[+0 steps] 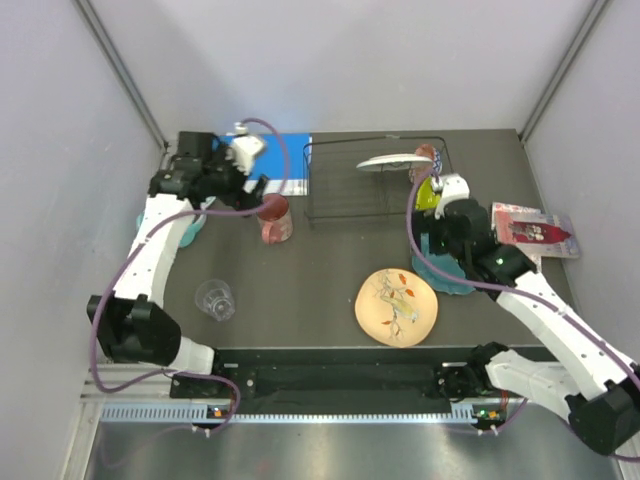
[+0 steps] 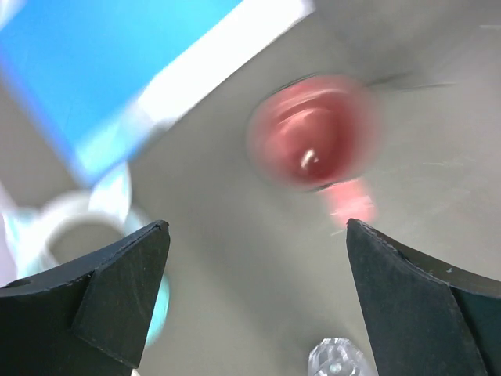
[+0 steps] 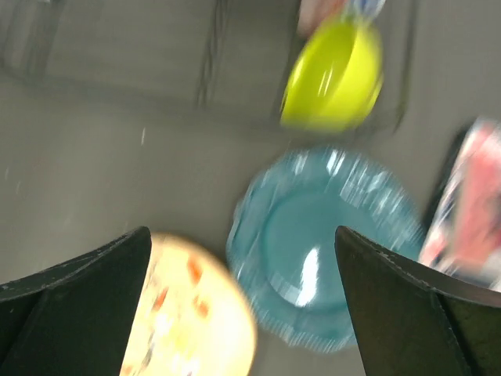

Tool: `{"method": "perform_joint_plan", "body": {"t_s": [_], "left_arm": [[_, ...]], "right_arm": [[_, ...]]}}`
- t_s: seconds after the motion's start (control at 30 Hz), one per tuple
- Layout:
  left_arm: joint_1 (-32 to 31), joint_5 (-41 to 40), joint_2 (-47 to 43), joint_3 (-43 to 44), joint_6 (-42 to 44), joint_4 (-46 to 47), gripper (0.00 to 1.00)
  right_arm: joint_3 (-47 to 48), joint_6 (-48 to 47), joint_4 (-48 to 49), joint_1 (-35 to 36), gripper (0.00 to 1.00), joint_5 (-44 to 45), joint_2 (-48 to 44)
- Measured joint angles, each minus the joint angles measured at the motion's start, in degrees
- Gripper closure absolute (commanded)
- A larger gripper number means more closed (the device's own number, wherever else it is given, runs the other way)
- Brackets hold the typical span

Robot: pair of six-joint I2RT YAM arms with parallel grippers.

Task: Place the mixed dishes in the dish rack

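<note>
The black wire dish rack (image 1: pixel 350 185) stands at the back with a white plate (image 1: pixel 390 162) leaning in it and a pinkish mug at the plate's right end. The lime bowl (image 1: pixel 427 195) (image 3: pixel 333 74) sits at the rack's right end. The teal scalloped plate (image 1: pixel 445 275) (image 3: pixel 321 243) lies below my open, empty right gripper (image 1: pixel 432 240) (image 3: pixel 243 235). The peach plate (image 1: pixel 397 307) (image 3: pixel 188 313) lies at the front. My open, empty left gripper (image 1: pixel 262 187) (image 2: pixel 258 235) hovers by the red mug (image 1: pixel 275 220) (image 2: pixel 313 141). The clear glass (image 1: pixel 215 299) (image 2: pixel 337 360) stands front left.
A blue book (image 1: pixel 290 160) (image 2: pixel 94 70) lies back left beside the rack. Teal headphones (image 1: pixel 190 225) (image 2: pixel 70 227) lie under the left arm. A red packet (image 1: pixel 535 230) (image 3: pixel 470 204) lies at the right edge. Grey walls close in the table.
</note>
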Motion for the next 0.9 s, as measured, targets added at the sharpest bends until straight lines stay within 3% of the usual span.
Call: {"method": "perform_joint_plan", "body": {"t_s": [0.1, 0.3, 0.5, 0.9], "left_arm": [[-10.4, -0.9, -3.0, -0.2, 3.5, -0.3, 0.01], [-19.6, -5.7, -1.6, -2.4, 6.8, -0.6, 0.01], [-29.9, -8.4, 0.8, -7.4, 8.7, -0.3, 0.01], [-33.5, -10.2, 4.9, -11.9, 11.7, 4.3, 0.01]], "right_arm": [[-7.5, 9.8, -5.9, -0.7, 0.02, -2.9, -6.2], [-9.7, 24.4, -17.7, -0.9, 0.02, -5.0, -8.7], [-12.7, 35.6, -21.6, -1.0, 0.00, -5.7, -6.8], [-25.6, 44.7, -14.2, -2.5, 0.00, -9.6, 0.5]]}}
